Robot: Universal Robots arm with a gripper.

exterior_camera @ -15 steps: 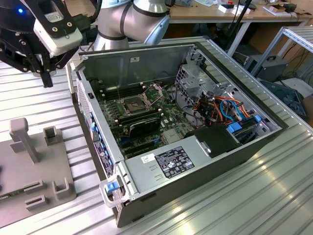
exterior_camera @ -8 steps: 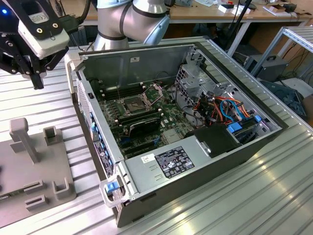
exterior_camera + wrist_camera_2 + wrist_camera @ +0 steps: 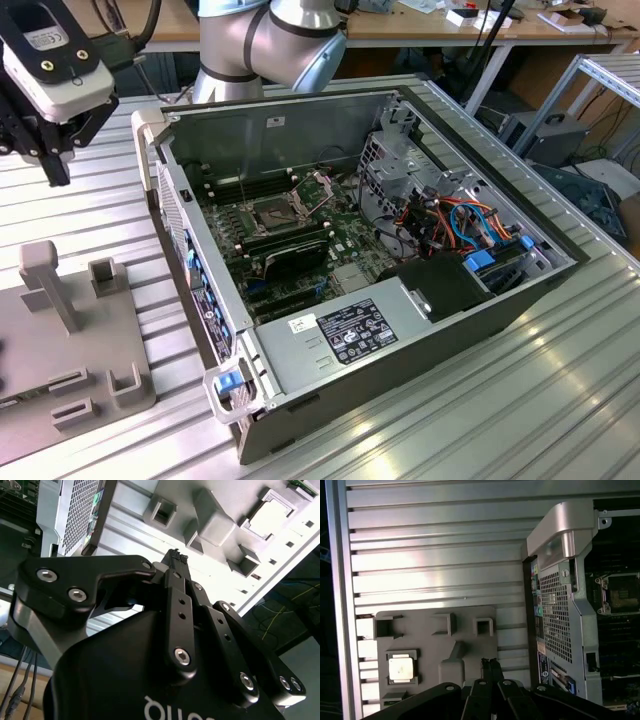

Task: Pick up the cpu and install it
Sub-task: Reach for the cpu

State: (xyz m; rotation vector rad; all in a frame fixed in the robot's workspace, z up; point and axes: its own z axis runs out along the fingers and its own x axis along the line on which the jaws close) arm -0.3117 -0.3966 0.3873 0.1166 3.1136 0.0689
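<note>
an open computer case (image 3: 300,130) lies mid-frame in the exterior view on a ribbed metal table (image 3: 560,400). a grey fixture block (image 3: 70,340) sits at lower left, just beside the case. orange and blue cables (image 3: 465,222) bunch inside its right end.
</note>
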